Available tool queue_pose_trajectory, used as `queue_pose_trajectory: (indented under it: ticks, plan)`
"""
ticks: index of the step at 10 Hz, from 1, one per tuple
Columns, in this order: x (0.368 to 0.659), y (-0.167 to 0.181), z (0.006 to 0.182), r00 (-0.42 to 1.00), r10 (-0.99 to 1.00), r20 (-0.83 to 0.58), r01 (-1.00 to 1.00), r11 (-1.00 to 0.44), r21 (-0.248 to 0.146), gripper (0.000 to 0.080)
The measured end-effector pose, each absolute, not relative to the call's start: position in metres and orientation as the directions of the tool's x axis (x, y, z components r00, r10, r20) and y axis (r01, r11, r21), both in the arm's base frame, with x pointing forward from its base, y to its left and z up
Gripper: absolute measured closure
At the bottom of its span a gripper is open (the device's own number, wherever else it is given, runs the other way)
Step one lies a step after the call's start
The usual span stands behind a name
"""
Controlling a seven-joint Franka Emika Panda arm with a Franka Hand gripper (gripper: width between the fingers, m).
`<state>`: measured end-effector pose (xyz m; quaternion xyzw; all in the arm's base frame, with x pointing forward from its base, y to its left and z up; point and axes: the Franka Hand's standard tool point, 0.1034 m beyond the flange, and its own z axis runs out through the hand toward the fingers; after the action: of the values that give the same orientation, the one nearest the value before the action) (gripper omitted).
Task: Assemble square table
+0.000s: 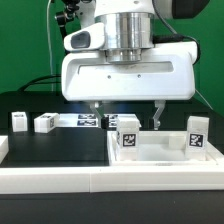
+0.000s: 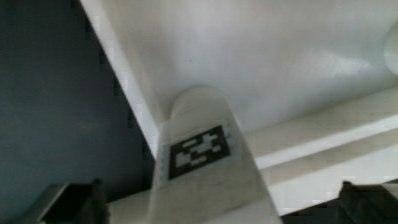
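Note:
The white square table top (image 1: 160, 158) lies at the front of the exterior view's right, with its raised rim up. A white tagged leg (image 1: 128, 137) stands at its near-left corner, and another leg (image 1: 197, 133) stands at its right side. Two more legs (image 1: 19, 121) (image 1: 45, 123) lie on the black surface at the exterior view's left. My gripper (image 1: 127, 114) hangs open just above the corner leg. In the wrist view that leg (image 2: 206, 150) rises between the two dark fingertips (image 2: 71, 203) without touching them, over the white top (image 2: 267, 60). My gripper (image 2: 217, 206) holds nothing.
The marker board (image 1: 88, 121) lies behind the gripper on the black work surface (image 1: 50, 150). A long white rail (image 1: 60, 180) edges the front of the surface. A green backdrop stands across the back.

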<state>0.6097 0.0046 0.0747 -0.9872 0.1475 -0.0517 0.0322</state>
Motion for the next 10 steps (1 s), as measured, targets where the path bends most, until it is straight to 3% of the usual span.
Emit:
queue_pose_trajectory:
  ticks: [5,6,7,8,9,10]
  plan:
    - [0.6094,-0.0013,0.0747,0.994,-0.025,0.105,-0.022,-0.999,-0.030,0.0151]
    - [0.6094,-0.0014,0.0746,0.994,-0.041,0.105,-0.038,-0.999,-0.032,0.0289]
    - [0.6094,-0.0014,0.0746,0.993,-0.053,0.104,-0.050,-0.998,-0.033,0.0289]
    - [0.6094,-0.0014,0.0746,0.992,-0.068,0.104,-0.065,-0.997,-0.034,0.0430]
    - [0.6094,-0.0015,0.0746,0.992,-0.074,0.104,-0.071,-0.997,-0.035,0.0511]
    - [0.6094,-0.0015,0.0746,0.987,-0.127,0.102,-0.123,-0.992,-0.041,0.0511]
